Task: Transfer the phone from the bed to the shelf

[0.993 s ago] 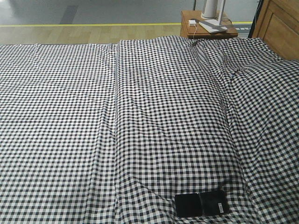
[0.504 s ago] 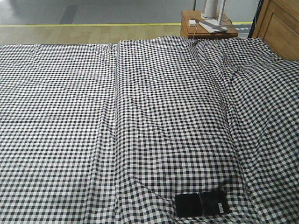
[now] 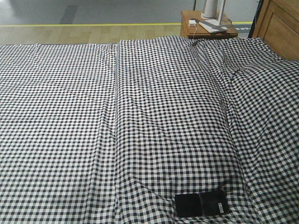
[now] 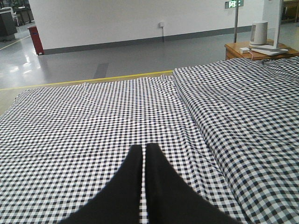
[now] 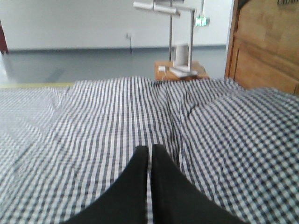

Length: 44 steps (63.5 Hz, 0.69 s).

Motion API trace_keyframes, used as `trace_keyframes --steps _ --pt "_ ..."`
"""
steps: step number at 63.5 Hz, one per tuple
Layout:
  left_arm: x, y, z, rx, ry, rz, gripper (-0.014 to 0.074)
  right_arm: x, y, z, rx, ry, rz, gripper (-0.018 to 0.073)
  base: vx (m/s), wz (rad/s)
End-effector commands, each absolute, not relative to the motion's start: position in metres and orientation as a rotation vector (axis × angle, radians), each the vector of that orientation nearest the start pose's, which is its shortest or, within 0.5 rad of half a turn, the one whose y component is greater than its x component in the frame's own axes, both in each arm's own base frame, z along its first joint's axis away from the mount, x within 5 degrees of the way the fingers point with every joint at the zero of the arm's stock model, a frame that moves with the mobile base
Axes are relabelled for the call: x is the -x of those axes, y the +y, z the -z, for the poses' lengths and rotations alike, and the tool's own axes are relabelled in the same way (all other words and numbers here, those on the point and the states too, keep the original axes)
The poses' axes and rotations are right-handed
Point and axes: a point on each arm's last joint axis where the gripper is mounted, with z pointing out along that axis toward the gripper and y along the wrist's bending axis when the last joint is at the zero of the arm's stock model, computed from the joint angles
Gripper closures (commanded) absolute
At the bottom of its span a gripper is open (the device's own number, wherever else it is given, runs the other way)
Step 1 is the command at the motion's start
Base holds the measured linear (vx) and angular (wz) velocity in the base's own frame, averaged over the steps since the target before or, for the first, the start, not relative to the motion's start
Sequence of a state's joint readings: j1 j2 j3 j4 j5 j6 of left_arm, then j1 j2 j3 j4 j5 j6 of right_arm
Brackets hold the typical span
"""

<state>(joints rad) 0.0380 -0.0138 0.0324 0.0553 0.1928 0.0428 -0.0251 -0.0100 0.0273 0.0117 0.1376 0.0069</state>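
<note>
Found phone (image 3: pixel 202 204) lying flat on bed (image 3: pixel 140 116), near side, right of centre. Found left end effector (image 4: pixel 144 148) and right end effector (image 5: pixel 150 150) pinched closed, empty, above bed. Judged pick not begun; next called for right one opened, lowered over phone.

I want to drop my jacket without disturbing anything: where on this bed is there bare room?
Nearly all the bed is bare: the whole stretch left of the long crease, and the middle panel down to the phone at the near edge. The small side table beyond is crowded.
</note>
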Motion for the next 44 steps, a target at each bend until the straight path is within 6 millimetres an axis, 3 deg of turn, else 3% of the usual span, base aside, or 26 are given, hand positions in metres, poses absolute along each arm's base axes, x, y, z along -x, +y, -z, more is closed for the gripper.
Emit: trace_keyframes --steps 1,14,25,35,44 --pt "-0.055 0.003 -0.201 -0.036 1.588 -0.104 0.0596 -0.056 -0.002 -0.208 -0.041 1.439 0.007 0.0563 0.0 0.0" --pt "-0.055 0.003 -0.201 -0.036 1.588 -0.104 0.0596 -0.048 -0.002 -0.239 -0.034 1.157 0.012 0.0563 0.0 0.0" --pt "-0.055 0.003 -0.201 -0.036 1.588 -0.104 0.0596 -0.035 -0.001 -0.284 -0.03 1.038 0.013 0.0563 0.0 0.0" --pt "-0.055 0.003 -0.201 -0.036 1.588 -0.104 0.0596 -0.037 -0.001 -0.324 -0.021 1.089 0.027 0.0563 0.0 0.0" --pt "-0.055 0.003 -0.201 -0.036 1.588 -0.104 0.0596 -0.059 -0.002 -0.355 -0.022 1.241 0.025 0.0561 0.0 0.0"
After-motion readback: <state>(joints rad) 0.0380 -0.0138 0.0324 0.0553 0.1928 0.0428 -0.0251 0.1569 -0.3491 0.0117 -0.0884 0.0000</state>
